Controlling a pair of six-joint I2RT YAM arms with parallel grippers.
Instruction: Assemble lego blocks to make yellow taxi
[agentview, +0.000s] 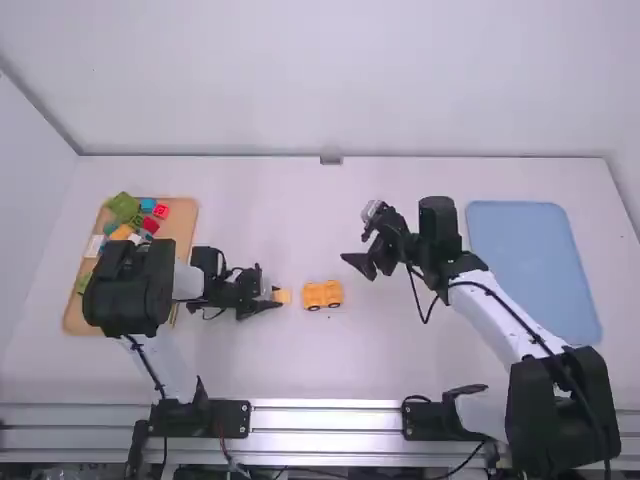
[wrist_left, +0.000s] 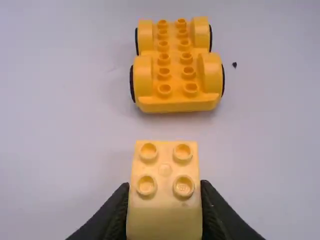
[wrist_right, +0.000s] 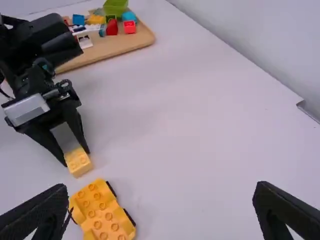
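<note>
- high view: the left pincer (agentview: 276, 297) is over the middle-left of the white desk (agentview: 270, 370), clamped on a yellow two-by-two lego brick (agentview: 283, 296)
- beside that brick, to its right and apart from it, the yellow wheeled lego base (agentview: 322, 294) stands on the desk
- the right pincer (agentview: 360, 266) is farther up the picture and to the right of the wheeled base, empty, with its fingers apart
- at the far left lies a wooden board (agentview: 182, 232) bearing a green block (agentview: 124, 206), a blue block (agentview: 148, 205), red blocks (agentview: 161, 211) and others, partly hidden by the left arm; at the far right lies a light blue mat (agentview: 530, 260)
- left wrist view: the left pincer (wrist_left: 164, 190) has one finger on each side of the brick, whose four studs face the camera; the wheeled base is near it, studs up, a gap between them
- right wrist view: the right pincer (wrist_right: 161, 187) has its fingers wide apart with nothing between the tips; the brick, gripped by the left pincer, is just beside one end of the wheeled base
</note>
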